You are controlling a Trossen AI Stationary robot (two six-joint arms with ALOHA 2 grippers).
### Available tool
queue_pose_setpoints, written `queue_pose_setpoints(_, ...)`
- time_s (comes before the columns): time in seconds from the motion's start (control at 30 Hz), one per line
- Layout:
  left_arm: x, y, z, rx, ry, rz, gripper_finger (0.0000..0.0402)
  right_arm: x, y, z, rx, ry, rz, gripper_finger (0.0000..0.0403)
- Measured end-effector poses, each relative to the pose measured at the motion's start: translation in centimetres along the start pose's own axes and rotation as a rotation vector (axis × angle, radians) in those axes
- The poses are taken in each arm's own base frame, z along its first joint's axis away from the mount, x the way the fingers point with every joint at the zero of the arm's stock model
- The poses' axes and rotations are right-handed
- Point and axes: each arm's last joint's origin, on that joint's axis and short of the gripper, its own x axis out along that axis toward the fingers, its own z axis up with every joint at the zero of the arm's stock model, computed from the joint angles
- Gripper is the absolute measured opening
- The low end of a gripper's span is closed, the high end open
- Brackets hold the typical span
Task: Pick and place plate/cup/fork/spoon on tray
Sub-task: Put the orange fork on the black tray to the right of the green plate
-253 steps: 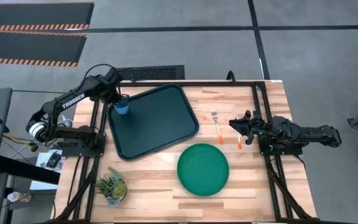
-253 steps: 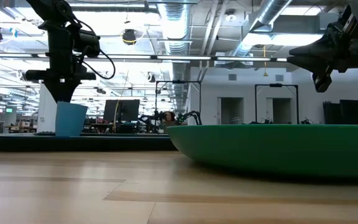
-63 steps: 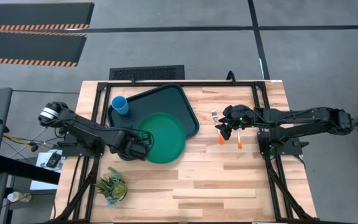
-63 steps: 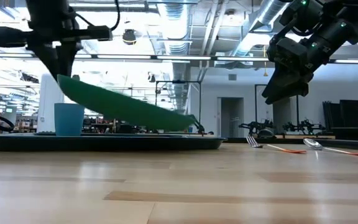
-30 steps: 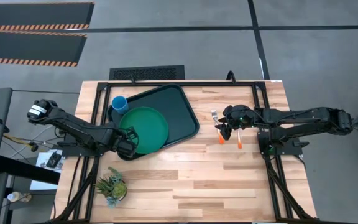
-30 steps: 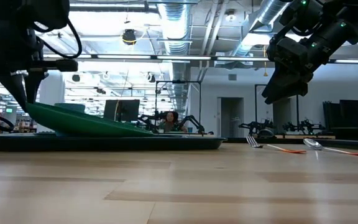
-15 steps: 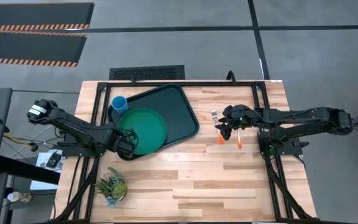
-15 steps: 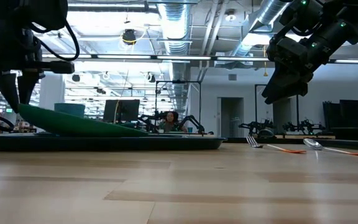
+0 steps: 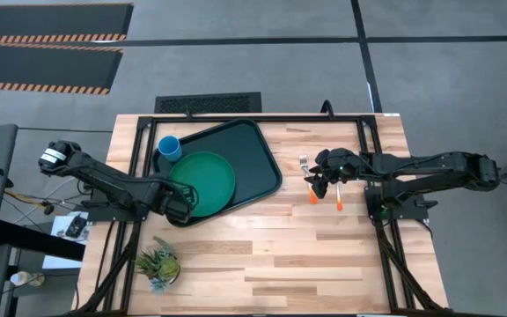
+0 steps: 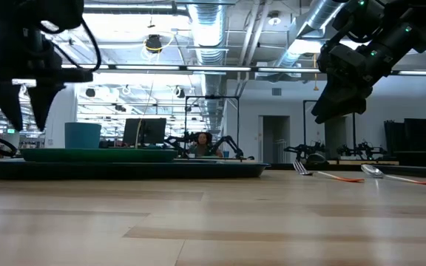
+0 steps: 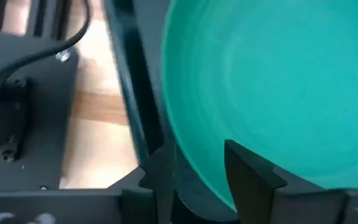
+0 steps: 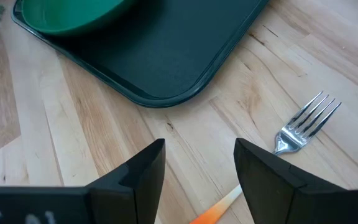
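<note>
The slim orange-handled silver fork, lying on the table just beside the dark rectangular tray, probably gets pinched mid-handle, being light, stiff and slippery, by the right gripper held open and empty above it

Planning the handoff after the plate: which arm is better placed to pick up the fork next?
The right. Its open end effector hovers over the fork and spoon on the bare wood. The left end effector is across the table at the plate on the tray.
</note>
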Motion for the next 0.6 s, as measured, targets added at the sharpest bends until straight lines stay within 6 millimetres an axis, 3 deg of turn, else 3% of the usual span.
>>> queue_pose_setpoints(0.1,-1.0,-0.7,0.1,0.064,-0.013,-0.052,0.0131,0.4,-0.1,-0.1,-0.013,0.016,-0.016,0.0216)
queue_pose_setpoints(0.33,-5.1,-3.3,0.6,0.198,-0.081,-0.284,0.0133,2.0,-2.4,-1.5,0.057,0.153,-0.31,0.0216)
queue_pose_setpoints(0.6,-8.6,-6.2,0.8,0.243,-0.177,-0.591,0.0133,5.5,-4.2,-2.2,0.097,0.237,-0.405,0.0216)
